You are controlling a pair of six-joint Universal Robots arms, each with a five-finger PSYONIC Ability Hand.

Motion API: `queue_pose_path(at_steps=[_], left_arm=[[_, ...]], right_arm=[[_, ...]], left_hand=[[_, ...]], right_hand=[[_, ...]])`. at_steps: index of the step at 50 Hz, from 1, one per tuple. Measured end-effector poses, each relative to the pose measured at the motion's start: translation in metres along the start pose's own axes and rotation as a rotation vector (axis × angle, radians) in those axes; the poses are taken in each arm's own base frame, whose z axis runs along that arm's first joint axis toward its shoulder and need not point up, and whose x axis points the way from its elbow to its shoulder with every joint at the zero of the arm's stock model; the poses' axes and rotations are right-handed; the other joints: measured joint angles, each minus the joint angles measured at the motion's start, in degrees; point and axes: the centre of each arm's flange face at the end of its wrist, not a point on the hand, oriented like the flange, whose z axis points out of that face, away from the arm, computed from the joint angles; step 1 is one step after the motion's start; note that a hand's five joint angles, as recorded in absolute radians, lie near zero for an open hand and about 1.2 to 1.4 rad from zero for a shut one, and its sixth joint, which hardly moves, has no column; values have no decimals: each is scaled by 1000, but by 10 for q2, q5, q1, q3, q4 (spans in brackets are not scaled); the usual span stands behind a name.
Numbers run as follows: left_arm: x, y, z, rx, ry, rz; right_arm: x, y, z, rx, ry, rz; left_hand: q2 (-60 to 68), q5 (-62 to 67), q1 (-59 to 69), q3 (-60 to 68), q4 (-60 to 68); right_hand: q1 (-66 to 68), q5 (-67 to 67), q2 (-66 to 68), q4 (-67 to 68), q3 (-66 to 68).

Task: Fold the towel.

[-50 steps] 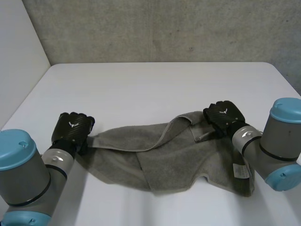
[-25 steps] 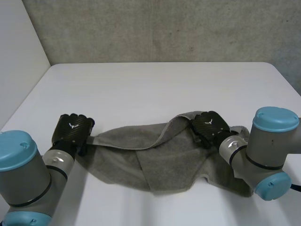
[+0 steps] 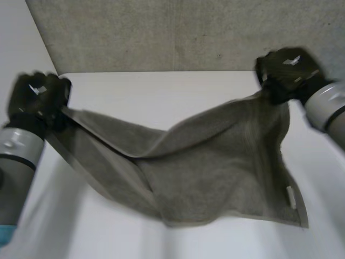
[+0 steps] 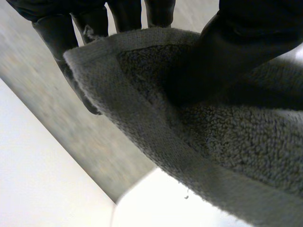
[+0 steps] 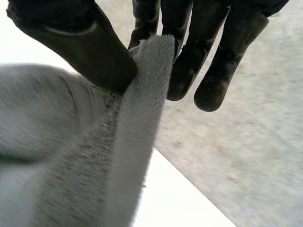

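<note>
The white surface (image 3: 161,91) lies bare along its far edge between the two hands and down its near-left side; a grey wall (image 3: 161,32) stands just behind the far edge. The towel (image 3: 215,172) hangs spread between the hands. Its long axis runs from the far-left corner of the surface to the far-right corner, and its top edge sags in the middle. The cloth slopes down toward the near edge, with the lowest hem toward the near-right side; whether it touches the surface cannot be told. The left hand (image 3: 35,97), above the far-left corner, is clenched on one top corner of the towel, its thumb pressing the hem against the fingers (image 4: 128,12). The right hand (image 3: 288,67), above the far-right corner, pinches the other top corner between its thumb and fingers (image 5: 218,71)
</note>
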Motion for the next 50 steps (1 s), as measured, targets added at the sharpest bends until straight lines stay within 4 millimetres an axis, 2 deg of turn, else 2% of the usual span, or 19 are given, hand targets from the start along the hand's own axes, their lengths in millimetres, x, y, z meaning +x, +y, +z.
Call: queue_pose_path(at_steps=[5,10,14,19,20,22,24,28,30,33,34,35,36,40,42,44,46,48,50], left_arm=[[-15,-37,-9,32,24,-3],[-13,-42,-19,-45,102,-4],[-8,-30,-20,-129,147,-7],[2,6,-13,-268,190,-14],[5,17,-9,-306,202,-16],[9,27,-4,-335,211,-18],[15,42,8,-367,225,-20],[18,46,28,-354,226,-19],[17,35,49,-292,208,-18],[8,4,77,-158,164,-16],[3,-14,88,-91,139,-17],[0,-22,92,-56,125,-17],[-7,-45,102,32,88,-21],[-39,-121,114,337,-67,-59],[-53,-150,111,462,-136,-91],[-60,-164,107,524,-168,-113],[-63,-169,101,560,-185,-141],[-61,-163,98,551,-179,-154],[-55,-148,95,510,-157,-162]], right_arm=[[38,-26,-24,-90,47,-95],[50,-27,-37,-179,30,-204],[46,-17,-39,-227,-7,-230],[37,9,-29,-269,-56,-215],[33,19,-23,-276,-71,-206],[29,26,-18,-277,-81,-201],[22,38,-3,-262,-97,-200],[17,41,16,-209,-90,-213],[19,32,33,-117,-48,-231],[27,8,55,59,47,-243],[33,-6,61,150,98,-241],[36,-13,63,192,121,-238],[45,-34,65,310,181,-227],[69,-98,50,644,314,-160],[76,-115,40,716,328,-125],[79,-117,35,720,317,-105],[79,-112,33,682,283,-84],[77,-106,33,642,252,-74],[72,-94,34,585,210,-64]], left_hand=[[0,0,0,0,0],[0,0,0,0,0],[0,0,0,1,0],[0,0,0,1,0],[0,0,0,1,0],[0,0,0,1,0],[0,0,0,1,0],[0,0,0,1,0],[0,0,0,2,0],[0,0,0,2,0],[0,0,0,2,0],[0,0,0,2,0],[0,0,0,2,0],[0,0,0,2,0],[0,0,0,3,0],[0,0,0,3,0],[0,3,0,3,0],[0,5,0,3,0],[0,5,0,3,0]], right_hand=[[0,0,0,0,2],[0,0,2,0,2],[0,0,2,0,2],[0,0,2,0,2],[0,0,2,0,2],[0,0,2,0,2],[0,0,2,0,3],[0,0,2,0,5],[1,-1,2,0,5],[1,-1,2,0,5],[1,-1,3,0,5],[1,-1,5,0,5],[1,-1,7,0,5],[1,-1,7,0,5],[1,-1,7,0,5],[1,-1,7,0,5],[1,-1,7,0,5],[1,-1,7,0,5],[1,-1,8,0,5]])
